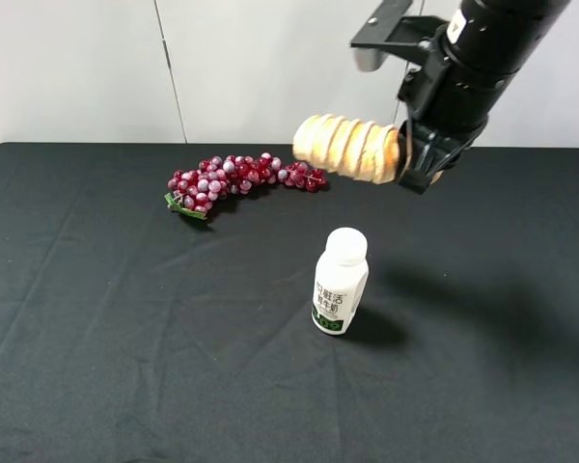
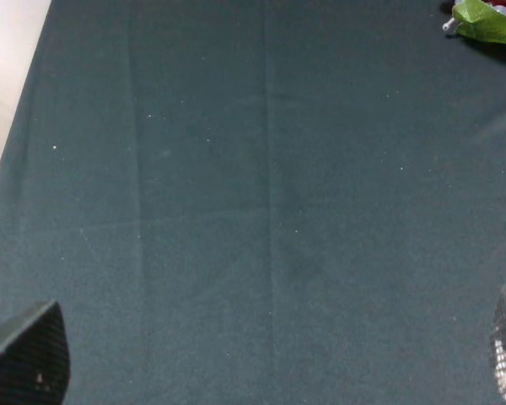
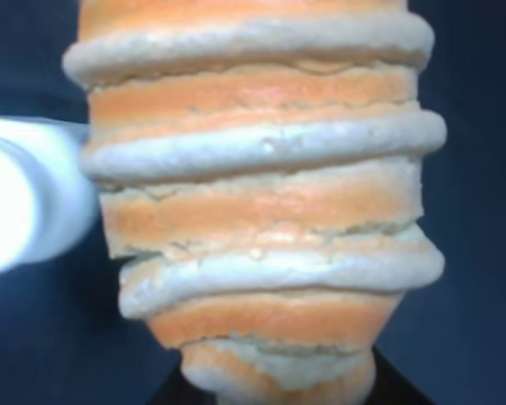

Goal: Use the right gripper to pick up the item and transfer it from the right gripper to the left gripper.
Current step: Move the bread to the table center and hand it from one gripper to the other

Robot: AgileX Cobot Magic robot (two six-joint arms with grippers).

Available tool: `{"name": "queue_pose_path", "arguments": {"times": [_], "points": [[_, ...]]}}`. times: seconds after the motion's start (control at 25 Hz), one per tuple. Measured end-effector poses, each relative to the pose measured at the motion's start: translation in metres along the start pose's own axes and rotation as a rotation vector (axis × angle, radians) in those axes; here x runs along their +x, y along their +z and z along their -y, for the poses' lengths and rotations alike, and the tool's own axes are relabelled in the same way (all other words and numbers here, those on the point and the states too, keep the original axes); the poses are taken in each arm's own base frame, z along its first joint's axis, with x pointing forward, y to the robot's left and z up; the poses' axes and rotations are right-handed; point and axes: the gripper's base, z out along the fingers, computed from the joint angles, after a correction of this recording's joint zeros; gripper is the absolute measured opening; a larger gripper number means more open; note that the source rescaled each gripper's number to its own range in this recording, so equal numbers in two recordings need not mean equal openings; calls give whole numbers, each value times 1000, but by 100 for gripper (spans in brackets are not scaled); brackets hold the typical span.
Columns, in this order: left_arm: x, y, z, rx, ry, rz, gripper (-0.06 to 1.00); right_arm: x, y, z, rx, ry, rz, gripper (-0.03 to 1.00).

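My high camera shows only the right gripper [image 1: 412,159], raised over the table's [image 1: 116,347] far right. Its jaws are clamped on one end of the bread roll [image 1: 345,148], which juts level toward the grapes [image 1: 241,179], above and behind the milk bottle [image 1: 340,282]. Only the left wrist view shows the left gripper [image 2: 266,367], fingers [image 2: 25,359] spread wide over black cloth, with a grape leaf [image 2: 487,21] just in view.

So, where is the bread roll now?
In the high view, the right gripper holds the bread roll in the air, right of centre, beside the grapes and beyond the milk bottle.
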Motion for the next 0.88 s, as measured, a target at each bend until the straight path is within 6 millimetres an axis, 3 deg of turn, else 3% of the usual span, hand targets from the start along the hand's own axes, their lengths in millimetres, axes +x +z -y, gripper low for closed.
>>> {"name": "queue_pose_path", "arguments": {"times": [0.52, 0.88], "points": [[0, 0, 0, 0, 0, 0, 100, -27, -6, -60, -27, -219, 52, 3], [0, 0, 0, 0, 0, 0, 100, -32, -8, -76, 10, -316, 55, 3]]}}
